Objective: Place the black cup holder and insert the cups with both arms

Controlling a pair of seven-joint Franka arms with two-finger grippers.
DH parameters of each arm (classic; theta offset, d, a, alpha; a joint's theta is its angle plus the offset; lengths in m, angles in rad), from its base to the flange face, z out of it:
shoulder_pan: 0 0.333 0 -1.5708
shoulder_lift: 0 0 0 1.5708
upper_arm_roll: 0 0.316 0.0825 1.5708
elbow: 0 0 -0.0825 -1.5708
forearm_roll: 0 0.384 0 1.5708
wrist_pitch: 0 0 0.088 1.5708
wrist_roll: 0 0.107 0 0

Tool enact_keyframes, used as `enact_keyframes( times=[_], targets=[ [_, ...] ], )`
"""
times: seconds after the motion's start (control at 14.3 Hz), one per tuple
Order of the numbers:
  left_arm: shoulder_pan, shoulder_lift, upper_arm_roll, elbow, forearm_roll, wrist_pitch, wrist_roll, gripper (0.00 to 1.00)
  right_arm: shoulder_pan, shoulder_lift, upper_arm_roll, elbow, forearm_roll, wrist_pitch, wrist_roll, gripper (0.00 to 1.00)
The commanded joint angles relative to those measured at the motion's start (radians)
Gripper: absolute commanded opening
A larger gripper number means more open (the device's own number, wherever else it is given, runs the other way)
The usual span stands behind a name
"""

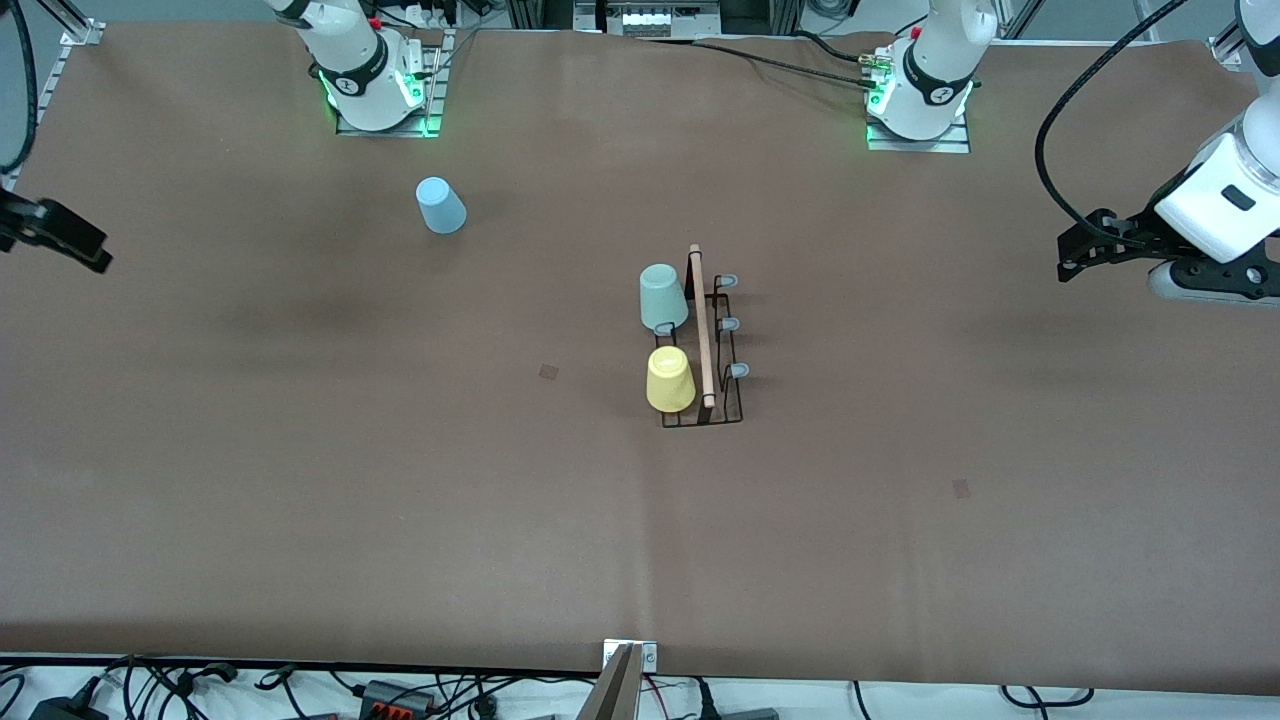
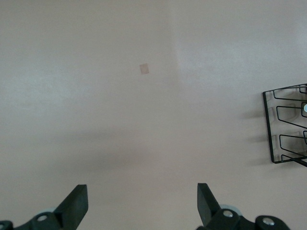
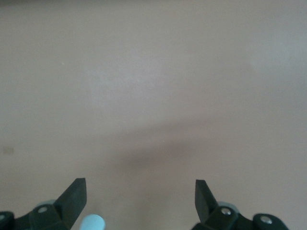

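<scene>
On the black cup holder (image 1: 722, 385), 2 cups (image 1: 670, 380) sit inverted.

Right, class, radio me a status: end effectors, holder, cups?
Both end effectors open, empty: left, right. Black cup holder mid-table, mint cup and yellow cup on. Blue cup loose near right base.

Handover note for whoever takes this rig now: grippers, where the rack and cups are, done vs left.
Left gripper: open, empty, up over bare table at the left arm's end; arm waits.
Right gripper: open, empty, up over bare table at the right arm's end.
Black cup holder: standing mid-table.
Mint green cup and yellow cup: upside down on the holder, on the side toward the right arm's end; yellow nearer the front camera.
Light blue cup: upside down on the table, off the holder, near the right arm's base.
Done: holder placed, two cups on.
Left: light blue cup onto a free peg.
</scene>
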Motion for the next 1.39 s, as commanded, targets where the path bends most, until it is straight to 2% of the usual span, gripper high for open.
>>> enact_keyframes(
  times=[0.0,0.14,0.42,0.56,0.98,1.32],
  targets=[
    [0.008,-0.008,-0.010,-0.002,0.002,-0.009,0.001,1.00,0.001,0.016,-0.018,0.000,0.036,-0.003,-0.066,1.00],
    [0.010,0.006,-0.009,-0.001,0.001,-0.002,0.005,1.00,-0.028,0.052,-0.020,0.000,0.115,-0.007,-0.058,1.00],
    [0.011,0.013,-0.010,-0.001,-0.074,0.004,-0.001,1.00,-0.028,0.079,-0.012,0.000,0.097,0.008,-0.060,1.00],
    [0.010,0.009,-0.013,-0.001,-0.076,-0.014,0.007,1.00,-0.031,0.070,0.008,-0.002,0.070,-0.009,-0.063,1.00],
    [0.010,0.027,-0.012,0.014,-0.081,-0.006,0.007,1.00,-0.054,0.046,0.080,-0.019,0.064,-0.027,-0.054,1.00],
    [0.007,0.027,-0.013,0.014,-0.079,-0.008,0.007,1.00,-0.089,0.042,0.085,-0.019,0.082,-0.046,0.012,1.00]
  ],
)
